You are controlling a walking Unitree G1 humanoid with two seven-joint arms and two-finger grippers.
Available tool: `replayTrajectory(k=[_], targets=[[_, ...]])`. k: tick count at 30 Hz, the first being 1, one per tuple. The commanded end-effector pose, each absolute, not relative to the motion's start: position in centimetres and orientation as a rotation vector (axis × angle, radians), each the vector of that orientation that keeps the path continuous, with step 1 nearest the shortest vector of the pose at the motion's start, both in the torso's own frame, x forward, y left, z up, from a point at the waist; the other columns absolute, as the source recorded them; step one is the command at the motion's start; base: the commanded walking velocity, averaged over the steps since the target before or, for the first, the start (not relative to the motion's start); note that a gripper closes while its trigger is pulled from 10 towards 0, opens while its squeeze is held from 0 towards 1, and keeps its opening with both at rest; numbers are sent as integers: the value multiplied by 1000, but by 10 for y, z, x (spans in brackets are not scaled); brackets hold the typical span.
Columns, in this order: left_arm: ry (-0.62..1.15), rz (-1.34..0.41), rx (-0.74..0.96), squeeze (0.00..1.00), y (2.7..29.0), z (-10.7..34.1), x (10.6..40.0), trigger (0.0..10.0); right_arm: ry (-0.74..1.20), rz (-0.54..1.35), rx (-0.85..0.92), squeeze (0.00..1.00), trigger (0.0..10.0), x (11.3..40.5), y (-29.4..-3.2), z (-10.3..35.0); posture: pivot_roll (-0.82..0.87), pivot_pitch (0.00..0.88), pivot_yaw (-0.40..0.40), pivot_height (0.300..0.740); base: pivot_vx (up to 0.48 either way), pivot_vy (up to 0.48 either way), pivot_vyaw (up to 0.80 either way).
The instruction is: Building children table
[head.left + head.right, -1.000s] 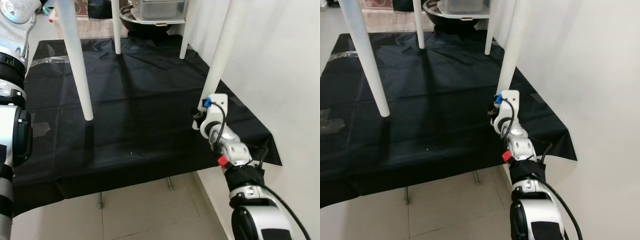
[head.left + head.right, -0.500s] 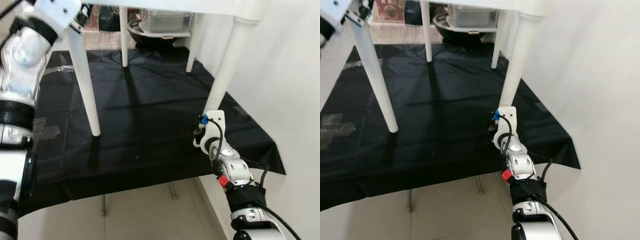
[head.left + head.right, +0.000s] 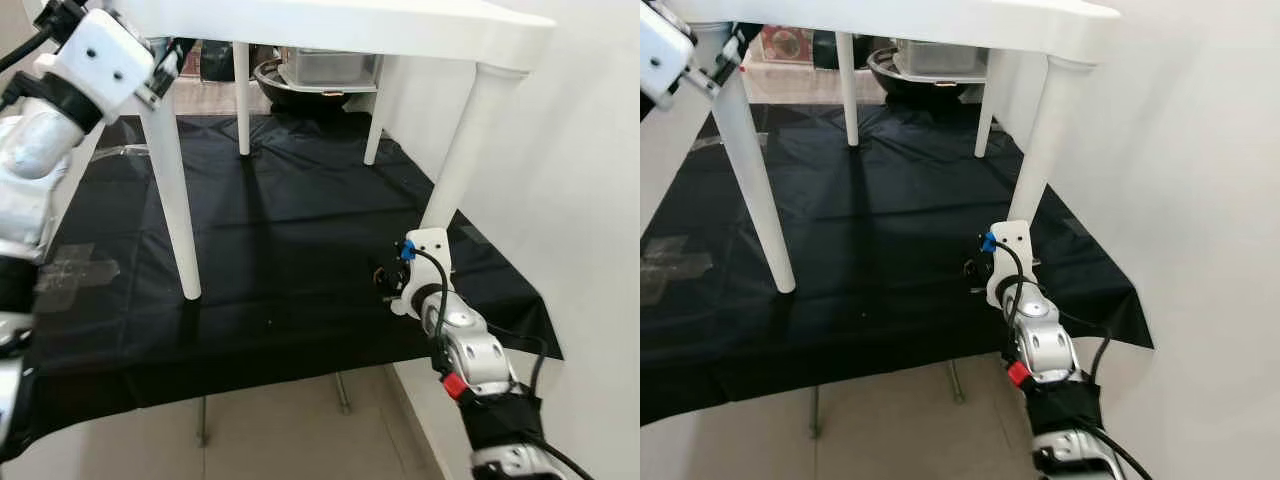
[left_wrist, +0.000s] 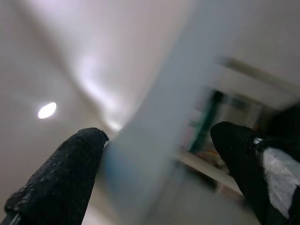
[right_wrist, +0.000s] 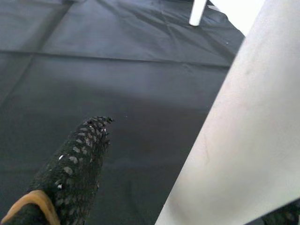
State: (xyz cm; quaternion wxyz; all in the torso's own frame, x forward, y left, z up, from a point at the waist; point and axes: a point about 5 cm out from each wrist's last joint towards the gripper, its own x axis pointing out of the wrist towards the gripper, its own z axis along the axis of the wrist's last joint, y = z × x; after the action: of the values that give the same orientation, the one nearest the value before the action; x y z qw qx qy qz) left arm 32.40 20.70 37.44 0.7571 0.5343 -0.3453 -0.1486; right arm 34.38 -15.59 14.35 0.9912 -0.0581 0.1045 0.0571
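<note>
A white children's table (image 3: 330, 25) stands upright on a black sheet (image 3: 290, 230). My left gripper (image 3: 165, 60) is raised at the top of the table's near-left leg (image 3: 175, 200). In the left wrist view its fingers (image 4: 61, 183) straddle that blurred leg (image 4: 154, 131), open, with a gap on one side. My right gripper (image 3: 385, 278) is low by the foot of the near-right leg (image 3: 460, 150). In the right wrist view the leg (image 5: 234, 140) lies between the spread fingers (image 5: 79, 159), open and clear of the near one.
The sheet covers a low platform whose front edge (image 3: 270, 365) drops to a tiled floor (image 3: 280, 430). A white wall (image 3: 590, 200) runs close along the right. A dark bowl and a clear box (image 3: 320, 70) sit behind the table. Tape (image 3: 75, 270) marks the sheet at left.
The camera has tilted up, bringing the table top into view. My left arm has come down to the top of the near-left leg. My right gripper stays by the near-right leg's foot.
</note>
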Motion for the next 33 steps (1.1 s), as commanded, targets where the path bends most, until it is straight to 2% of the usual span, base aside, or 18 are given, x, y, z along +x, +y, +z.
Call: replayTrajectory(k=[1, 3, 8, 17, 23, 29, 32, 33], targets=[[-594, -487, 1244, 0, 193, 337, 336, 10000, 215, 185, -129, 1000, 10000, 342, -142, 142, 42, 0, -109, 740, 0, 0, 0], [-558, -505, 1328, 0, 192, 343, 337, 10000, 209, 188, -138, 1000, 10000, 340, -142, 143, 43, 0, -105, 740, 0, 0, 0], [-534, -461, 1385, 0, 196, 350, 343, 10000, 201, 178, -166, 1000, 10000, 337, -144, 143, 36, 0, -97, 740, 0, 0, 0], [-563, -503, 1325, 0, 186, 343, 337, 10000, 165, 102, -198, 1000, 10000, 327, -155, 147, 21, 0, -84, 740, 0, 0, 0], [-544, -613, 1223, 0, 174, 313, 325, 10000, 196, -38, -164, 1000, 10000, 318, -173, 139, 15, 0, -81, 740, 0, 0, 0], [-544, -604, 1109, 0, 171, 293, 317, 10000, 189, -15, -86, 1000, 10000, 310, -172, 141, 9, 0, -77, 740, 0, 0, 0], [-514, -545, 959, 0, 168, 267, 308, 10000, 184, 19, -78, 1000, 10000, 301, -171, 141, 3, 0, -75, 740, 0, 0, 0], [-514, -545, 959, 0, 168, 267, 308, 10000, 184, 19, -78, 1000, 10000, 301, -171, 141, 3, 0, -75, 740, 0, 0, 0]])
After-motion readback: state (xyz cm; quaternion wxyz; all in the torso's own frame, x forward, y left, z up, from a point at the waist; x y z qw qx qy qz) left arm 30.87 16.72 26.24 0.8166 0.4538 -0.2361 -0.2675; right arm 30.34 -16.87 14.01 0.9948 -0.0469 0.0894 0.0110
